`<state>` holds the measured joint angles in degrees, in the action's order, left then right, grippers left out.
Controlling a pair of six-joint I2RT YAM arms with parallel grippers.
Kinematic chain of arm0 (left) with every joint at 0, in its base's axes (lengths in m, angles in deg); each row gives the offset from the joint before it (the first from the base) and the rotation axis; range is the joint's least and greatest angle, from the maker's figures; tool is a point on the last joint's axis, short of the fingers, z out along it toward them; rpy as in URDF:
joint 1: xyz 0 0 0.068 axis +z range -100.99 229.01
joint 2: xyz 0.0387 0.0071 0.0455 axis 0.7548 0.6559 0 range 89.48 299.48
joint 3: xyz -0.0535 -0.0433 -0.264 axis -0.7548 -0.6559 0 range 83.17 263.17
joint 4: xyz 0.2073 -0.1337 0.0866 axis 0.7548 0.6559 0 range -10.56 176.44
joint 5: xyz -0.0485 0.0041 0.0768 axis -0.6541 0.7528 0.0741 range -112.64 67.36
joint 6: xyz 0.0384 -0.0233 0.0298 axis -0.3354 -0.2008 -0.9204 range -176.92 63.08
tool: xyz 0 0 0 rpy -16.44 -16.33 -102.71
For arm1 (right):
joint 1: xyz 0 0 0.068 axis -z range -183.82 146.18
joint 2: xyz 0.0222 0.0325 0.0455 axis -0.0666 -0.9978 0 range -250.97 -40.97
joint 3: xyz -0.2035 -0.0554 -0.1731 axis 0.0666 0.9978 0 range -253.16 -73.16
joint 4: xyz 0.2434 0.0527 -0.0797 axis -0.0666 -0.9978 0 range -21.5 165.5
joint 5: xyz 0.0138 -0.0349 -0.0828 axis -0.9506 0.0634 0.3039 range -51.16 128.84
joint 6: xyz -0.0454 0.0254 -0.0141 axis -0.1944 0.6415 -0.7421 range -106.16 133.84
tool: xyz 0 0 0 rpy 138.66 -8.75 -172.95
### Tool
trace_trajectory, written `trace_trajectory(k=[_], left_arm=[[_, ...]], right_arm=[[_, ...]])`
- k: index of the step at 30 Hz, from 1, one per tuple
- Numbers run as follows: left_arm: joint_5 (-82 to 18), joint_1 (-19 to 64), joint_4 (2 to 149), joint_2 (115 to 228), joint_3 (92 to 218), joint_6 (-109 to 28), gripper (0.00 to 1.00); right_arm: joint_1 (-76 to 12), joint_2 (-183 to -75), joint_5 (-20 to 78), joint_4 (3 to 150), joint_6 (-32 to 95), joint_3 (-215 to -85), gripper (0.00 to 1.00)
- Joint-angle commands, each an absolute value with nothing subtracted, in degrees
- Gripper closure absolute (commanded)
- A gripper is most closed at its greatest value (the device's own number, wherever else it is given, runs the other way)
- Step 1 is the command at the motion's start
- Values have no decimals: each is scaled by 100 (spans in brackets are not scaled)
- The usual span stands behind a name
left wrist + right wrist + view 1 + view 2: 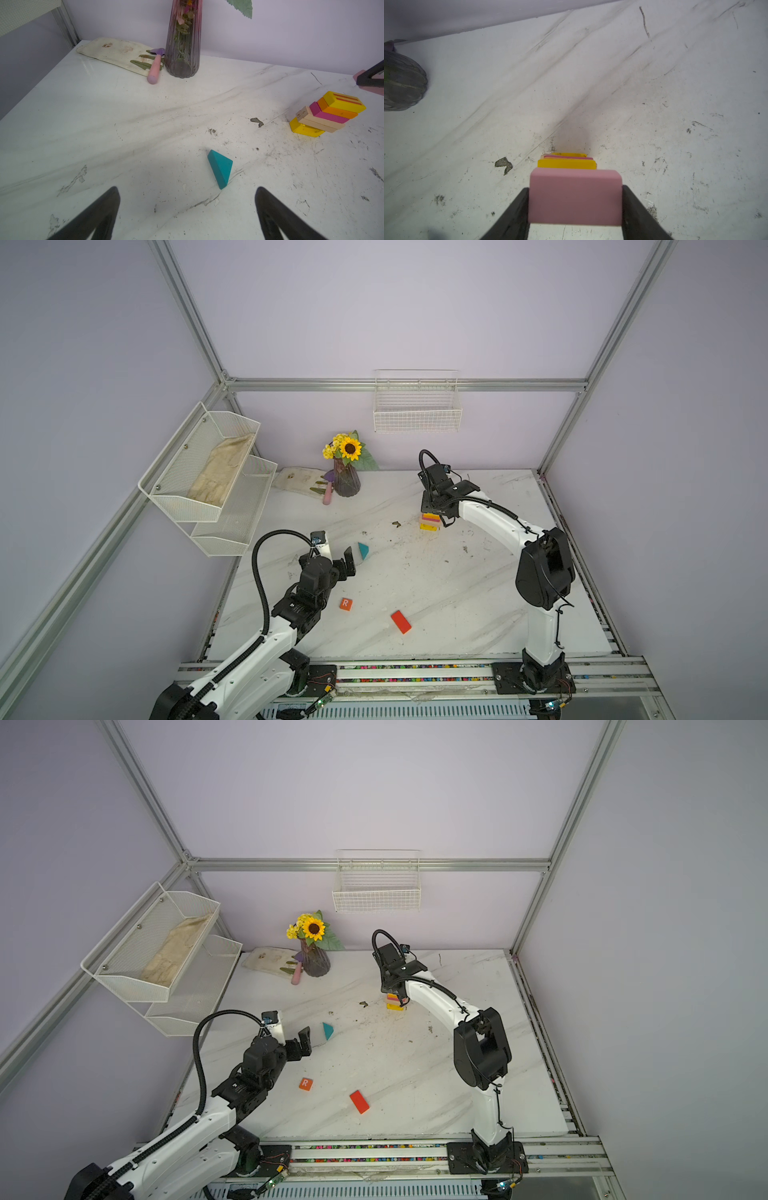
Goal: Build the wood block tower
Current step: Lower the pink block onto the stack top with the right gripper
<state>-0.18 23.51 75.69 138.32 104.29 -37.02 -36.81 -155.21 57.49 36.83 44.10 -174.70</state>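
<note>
Right end effector point(575, 204) is clamped across the pink block point(575, 193), pinching its side faces, and I'm hovering it just above the tower point(326, 114) at the far side of the desk point(457, 597). It's light, stiff, smooth-painted wood, I'd judge: slippery, and that staggered stack looks easily nudged. Left end effector point(187, 191) is spread wide and empty, with the teal triangle point(220, 168) lying just ahead.

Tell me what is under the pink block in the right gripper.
The tower: a striped yellow slab on top, then orange, magenta, tan and a yellow base. In the right wrist view the pink block covers most of it.
</note>
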Motion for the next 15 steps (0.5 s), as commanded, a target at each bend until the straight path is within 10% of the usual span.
trace_trajectory(k=[1,15], left_arm=[[-48,2378,7311,13804,10373,-3782,0],[-55,2378,7311,13831,10381,-3785,2]], right_arm=[[-3643,-15650,5656,3507,4333,-17679,48],[-3634,-16035,5580,3063,4285,-18208,48]])
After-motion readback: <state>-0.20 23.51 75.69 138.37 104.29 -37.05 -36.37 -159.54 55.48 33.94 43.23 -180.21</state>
